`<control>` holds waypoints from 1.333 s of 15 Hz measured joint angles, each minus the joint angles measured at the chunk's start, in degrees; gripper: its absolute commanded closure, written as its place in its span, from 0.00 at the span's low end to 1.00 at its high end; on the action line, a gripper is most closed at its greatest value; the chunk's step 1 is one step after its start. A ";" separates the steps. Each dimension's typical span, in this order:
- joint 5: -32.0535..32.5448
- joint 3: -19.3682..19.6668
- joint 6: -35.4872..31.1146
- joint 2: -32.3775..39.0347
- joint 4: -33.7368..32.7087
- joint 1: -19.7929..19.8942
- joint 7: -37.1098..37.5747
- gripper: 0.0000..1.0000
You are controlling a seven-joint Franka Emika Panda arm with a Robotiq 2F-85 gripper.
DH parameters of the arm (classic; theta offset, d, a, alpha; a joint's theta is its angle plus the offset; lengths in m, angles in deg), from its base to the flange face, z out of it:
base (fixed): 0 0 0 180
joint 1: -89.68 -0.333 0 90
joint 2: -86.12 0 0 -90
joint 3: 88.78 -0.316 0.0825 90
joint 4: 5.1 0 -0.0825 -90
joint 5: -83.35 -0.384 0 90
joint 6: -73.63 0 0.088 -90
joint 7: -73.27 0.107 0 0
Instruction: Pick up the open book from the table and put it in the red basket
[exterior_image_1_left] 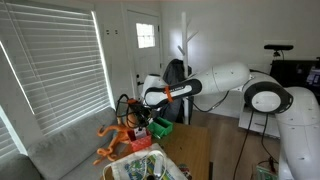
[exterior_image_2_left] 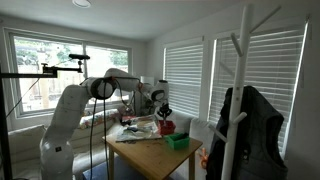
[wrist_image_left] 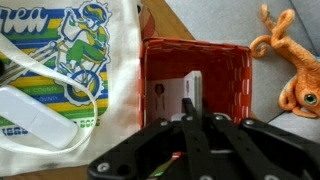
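The red basket [wrist_image_left: 165,60] stands on the brown table [exterior_image_2_left: 150,155], and it shows in both exterior views [exterior_image_1_left: 161,128] [exterior_image_2_left: 167,126]. The open book [wrist_image_left: 175,95], thin with pale pages, stands on edge inside the basket. My gripper [wrist_image_left: 197,103] is right above the basket, its two fingers close together around the book's top edge. In the exterior views the gripper [exterior_image_1_left: 141,117] [exterior_image_2_left: 163,110] hangs over the basket; the book is small but can be made out there.
A white tote bag with a cartoon print [wrist_image_left: 60,45] lies beside the basket, with a white flat object [wrist_image_left: 35,115] on it. An orange many-legged toy [wrist_image_left: 290,60] [exterior_image_1_left: 115,135] lies on the other side. A green bin [exterior_image_2_left: 178,142] stands near the basket.
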State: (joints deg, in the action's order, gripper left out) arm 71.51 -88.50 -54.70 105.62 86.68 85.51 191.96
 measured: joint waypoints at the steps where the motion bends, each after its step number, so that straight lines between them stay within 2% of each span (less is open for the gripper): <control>1: 0.01 0.25 0.00 0.62 -0.02 0.08 0.27 0.98; 3: 0.44 0.87 -0.70 1.88 -0.27 0.13 0.30 0.98; 4: 1.13 1.18 -1.31 2.56 -0.40 0.11 0.29 0.67; 5: 1.91 1.40 -2.03 3.23 -0.42 0.07 0.29 0.67; 10: 4.19 1.45 -3.65 4.60 -0.92 -0.56 -0.37 0.33; 14: 2.72 -0.09 -1.99 0.99 -2.28 -0.80 -2.01 0.05; 15: 1.62 -0.55 -1.03 -0.51 -2.34 -0.76 -2.79 0.00; 18: -0.05 -1.33 -0.52 -4.41 -2.33 -0.72 -5.06 0.00; 20: -1.09 -1.94 -3.45 -6.38 -2.21 -0.70 -8.51 0.00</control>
State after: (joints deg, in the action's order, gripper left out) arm 70.42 -90.43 -58.15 99.24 84.46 84.81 183.45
